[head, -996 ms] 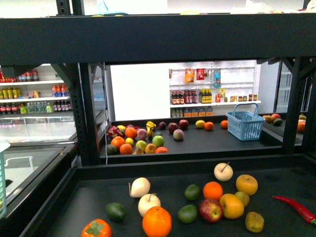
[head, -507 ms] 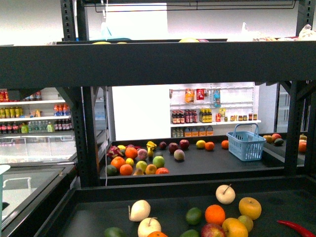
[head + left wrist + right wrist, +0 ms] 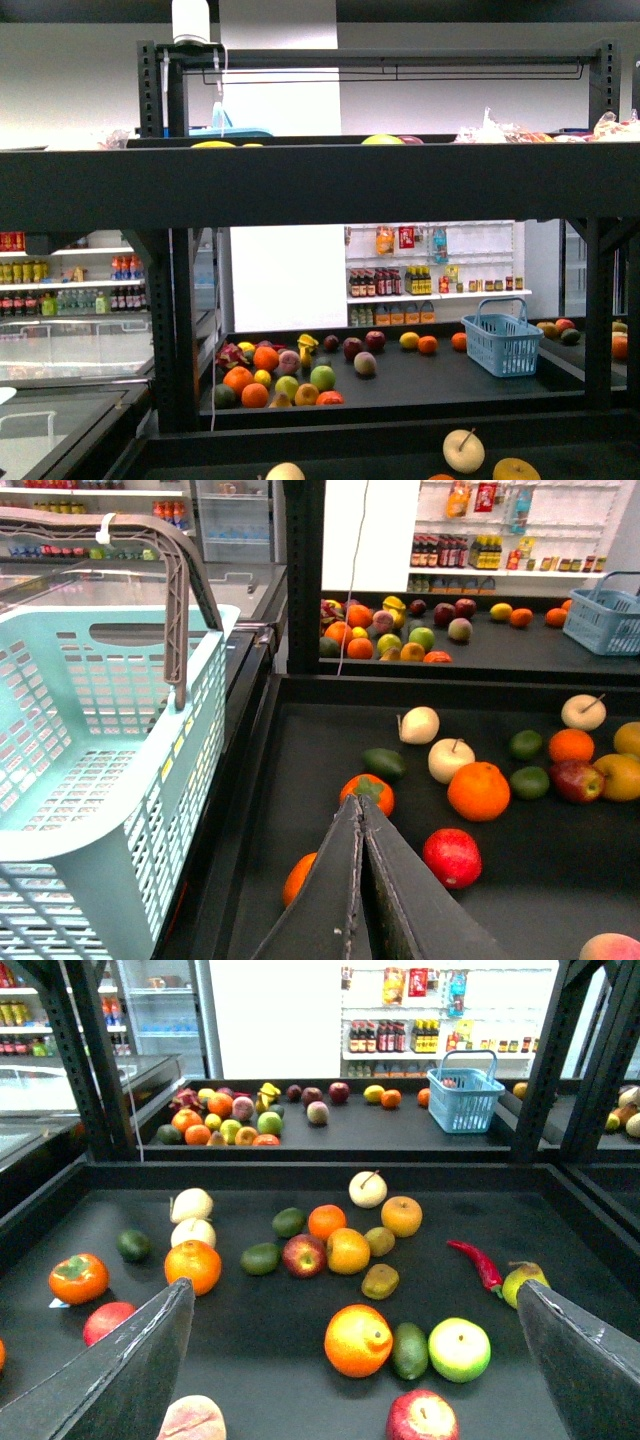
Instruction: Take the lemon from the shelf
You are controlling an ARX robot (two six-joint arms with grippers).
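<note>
The shelf (image 3: 320, 188) is a black metal rack with tray decks. Over the upper deck's front rim peeks the bright yellow top of the lemon (image 3: 383, 139); the rest of it is hidden by the rim. A flatter yellow sliver (image 3: 213, 144) shows further left on that deck. Neither gripper appears in the front view. My left gripper (image 3: 360, 806) is shut on nothing, low over the lower deck (image 3: 560, 880) near a persimmon (image 3: 367, 792). My right gripper (image 3: 355, 1288) is wide open above an orange (image 3: 358, 1340) on that lower deck.
A teal basket (image 3: 100, 740) hangs beside the left gripper. Several fruits and a red chilli (image 3: 477, 1263) lie on the lower deck. A farther rack holds more fruit (image 3: 290, 368) and a blue basket (image 3: 503, 340). Bags (image 3: 500, 131) sit on the upper deck.
The front view has risen: the lower deck's fruits have slid down almost out of view, and the upper deck's rim and the things on it now sit lower in the picture.
</note>
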